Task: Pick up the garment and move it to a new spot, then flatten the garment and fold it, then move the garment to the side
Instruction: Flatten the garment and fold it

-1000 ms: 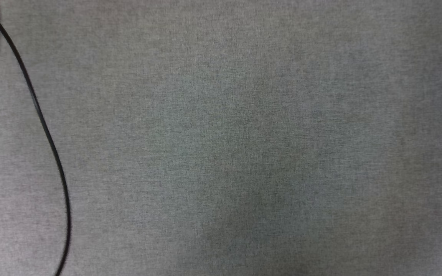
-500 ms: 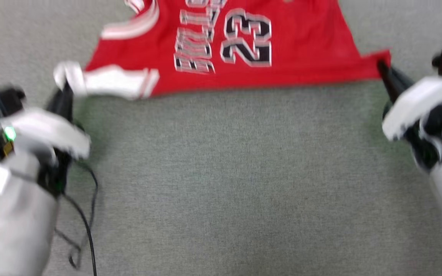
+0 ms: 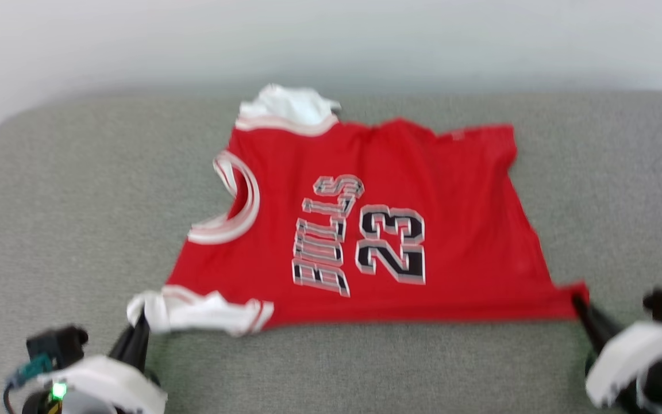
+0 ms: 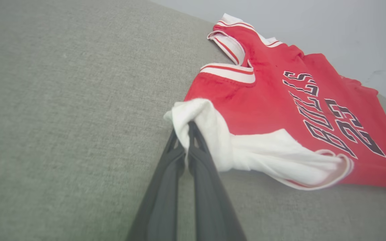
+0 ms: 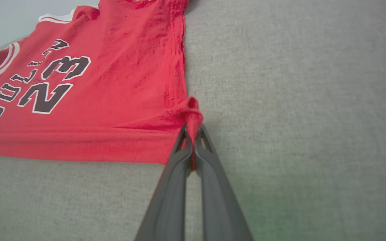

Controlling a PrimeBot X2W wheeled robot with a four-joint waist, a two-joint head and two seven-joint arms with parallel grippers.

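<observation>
I hold the shirt (image 3: 400,230) at two points along its near edge. My left gripper (image 4: 188,134) is pressed together on the bunched white cloth of the near sleeve (image 4: 206,117), with the fabric pinched between the two dark fingers. My right gripper (image 5: 191,132) pinches the near hem corner (image 5: 193,110), and a small red fold is pulled up between its fingers.

The shirt lies face up on a grey cushion (image 3: 365,362), mostly spread out, with its near edge drawn fairly straight between my two grips. Its striped collar (image 3: 239,201) points to the left and its hem to the right. The black number (image 3: 391,247) and the letters beside it read sideways. The far sleeve (image 3: 285,106) sits crumpled at the far edge, near a pale wall (image 3: 331,40).
</observation>
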